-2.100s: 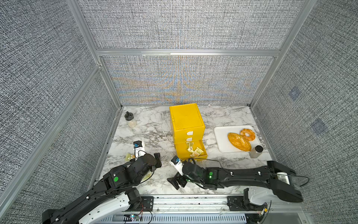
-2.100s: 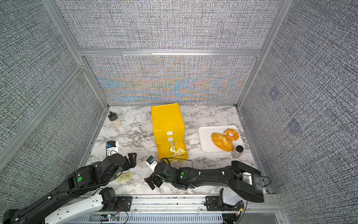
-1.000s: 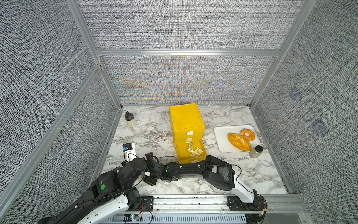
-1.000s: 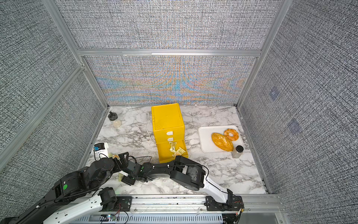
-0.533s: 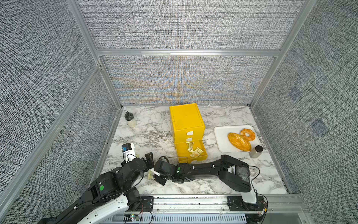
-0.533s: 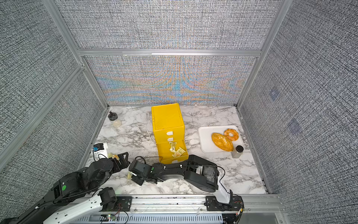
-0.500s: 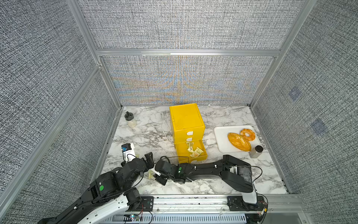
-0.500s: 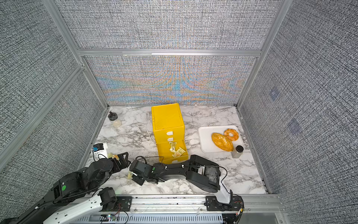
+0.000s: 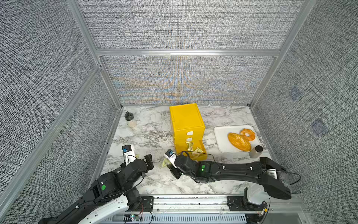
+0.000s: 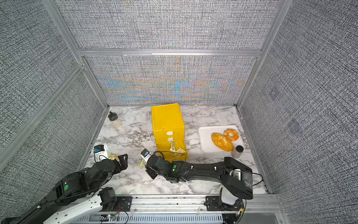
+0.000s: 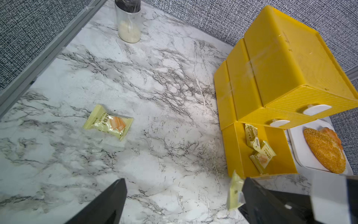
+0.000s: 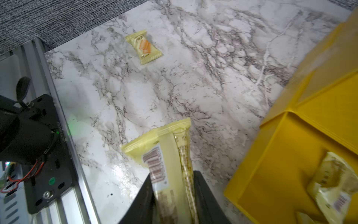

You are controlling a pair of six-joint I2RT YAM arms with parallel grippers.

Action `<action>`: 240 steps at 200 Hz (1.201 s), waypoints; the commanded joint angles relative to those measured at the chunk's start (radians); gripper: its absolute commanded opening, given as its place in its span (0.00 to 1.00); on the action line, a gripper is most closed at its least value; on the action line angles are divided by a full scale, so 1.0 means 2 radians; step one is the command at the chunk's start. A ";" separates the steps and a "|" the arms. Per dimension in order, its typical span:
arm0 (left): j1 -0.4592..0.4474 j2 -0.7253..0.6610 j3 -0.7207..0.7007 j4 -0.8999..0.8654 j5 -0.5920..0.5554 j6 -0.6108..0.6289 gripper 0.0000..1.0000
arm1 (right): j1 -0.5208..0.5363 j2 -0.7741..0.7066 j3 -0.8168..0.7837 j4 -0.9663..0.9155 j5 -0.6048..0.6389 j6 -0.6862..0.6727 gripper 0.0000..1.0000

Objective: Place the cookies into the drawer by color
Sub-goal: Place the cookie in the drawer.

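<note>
**A thin grip beside the open drawer**

Our right fingers (image 12: 205, 195) are clenched on a pale yellow packet (image 12: 166, 153). They pinch its lower end, so most of it sticks out past the tips. It is held up in the air, clear of the worktop (image 12: 193, 87). It is just beside the front corner of the bottom drawer (image 11: 232, 147). That drawer is pulled out of the yellow box (image 9: 187, 120) and already holds two packets (image 11: 259, 153) of the same colour. The upper drawers (image 11: 279, 116) are shut.

We judge the grip itself to be the main risk. The wrapper looks slick and is held by one end, so a quick swing could let it slide out. The free end could also catch the drawer's front wall on the way over, so the packet folds or drops short onto the worktop.

A low approach could also nudge that wall. This might push the drawer shut or shift the box, which looks light. The black cable (image 9: 201, 153) on our right wrist loops over the drawer's front and might snag the rim.

Our left fingers (image 11: 114, 197) are spread wide and grasp nothing, near a second packet (image 11: 108, 122) lying flat. The arms are near each other, so moving both to the drawer at once risks a collision.
</note>
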 commanded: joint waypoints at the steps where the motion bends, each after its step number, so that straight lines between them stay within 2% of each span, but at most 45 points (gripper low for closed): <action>1: 0.000 0.006 -0.003 0.004 -0.007 -0.004 0.99 | -0.021 -0.038 -0.031 -0.001 0.024 0.019 0.34; 74: 0.000 0.035 -0.010 0.026 -0.004 -0.001 0.99 | -0.153 -0.152 -0.129 -0.015 0.013 0.029 0.35; 103: 0.000 0.053 -0.012 0.039 0.000 0.003 0.99 | -0.197 -0.158 -0.142 -0.006 -0.014 0.022 0.35; 136: 0.000 0.078 -0.010 0.053 0.003 0.008 0.99 | -0.221 -0.136 -0.141 0.009 -0.036 0.016 0.35; 149: 0.001 0.089 -0.010 0.057 0.004 0.010 0.99 | -0.226 -0.125 -0.138 0.011 -0.038 0.017 0.40; 161: 0.003 0.099 -0.010 0.063 0.006 0.014 0.99 | -0.229 -0.117 -0.135 0.011 -0.038 0.019 0.55; 177: 0.009 0.114 -0.010 0.068 0.011 0.019 0.99 | -0.229 -0.117 -0.131 0.009 -0.044 0.021 0.66; 211: 0.039 0.138 -0.021 0.090 0.032 0.035 0.99 | -0.229 -0.153 -0.141 0.000 -0.061 0.031 0.74; 240: 0.097 0.156 -0.036 0.117 0.066 0.055 0.99 | -0.228 -0.214 -0.168 -0.008 -0.080 0.039 0.84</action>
